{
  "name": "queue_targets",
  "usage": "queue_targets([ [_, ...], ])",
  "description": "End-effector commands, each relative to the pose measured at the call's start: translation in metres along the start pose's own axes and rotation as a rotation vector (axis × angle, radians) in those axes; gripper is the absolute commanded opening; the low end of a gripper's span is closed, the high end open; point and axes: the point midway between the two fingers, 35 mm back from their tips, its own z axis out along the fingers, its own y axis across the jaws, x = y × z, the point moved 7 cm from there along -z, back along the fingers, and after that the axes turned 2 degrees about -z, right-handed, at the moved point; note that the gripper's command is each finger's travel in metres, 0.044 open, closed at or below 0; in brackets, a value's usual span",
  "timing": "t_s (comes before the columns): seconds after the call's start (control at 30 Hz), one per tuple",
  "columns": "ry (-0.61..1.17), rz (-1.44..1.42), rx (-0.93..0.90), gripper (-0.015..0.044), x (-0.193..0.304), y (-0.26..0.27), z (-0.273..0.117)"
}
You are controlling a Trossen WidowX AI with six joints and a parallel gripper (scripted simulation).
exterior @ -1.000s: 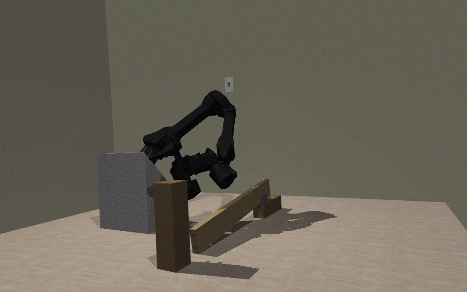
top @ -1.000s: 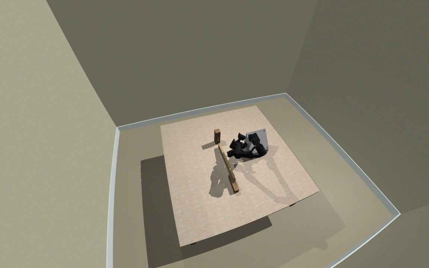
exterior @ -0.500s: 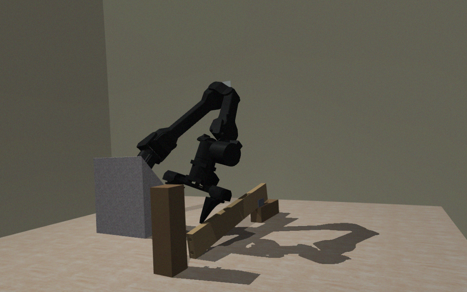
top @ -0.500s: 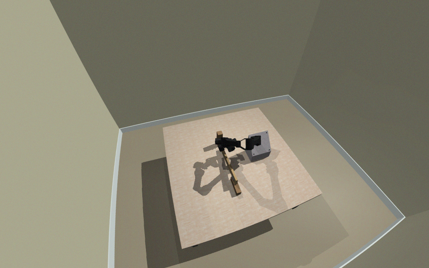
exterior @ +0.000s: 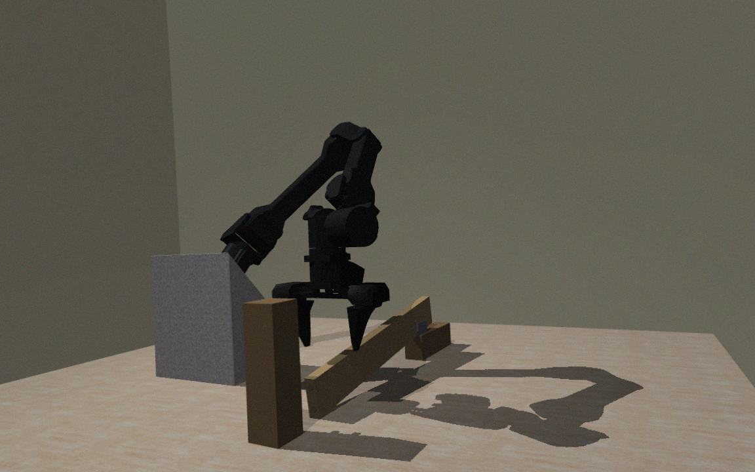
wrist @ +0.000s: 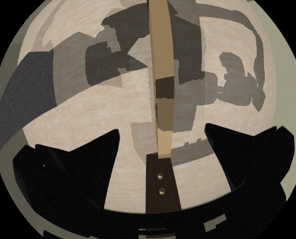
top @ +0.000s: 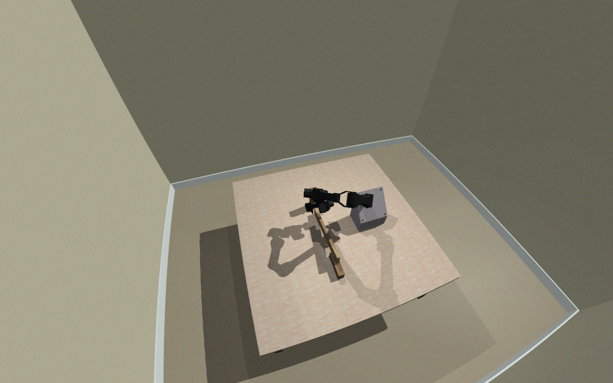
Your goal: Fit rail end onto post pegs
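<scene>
Gripper [exterior: 331,347] [wrist: 164,130] is hanging wide open, holding nothing; in wrist view, post [wrist: 162,202] is standing at six o'clock, rail [wrist: 162,60] at twelve.
</scene>
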Motion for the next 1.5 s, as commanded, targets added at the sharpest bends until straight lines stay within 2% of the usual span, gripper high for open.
queue_targets([
  [0.0, -0.008, 0.004, 0.008, 0.044, 0.0, -0.003, 0.002],
  [1.47, -0.012, 0.004, 0.007, 0.044, -0.001, -0.003, 0.07],
])
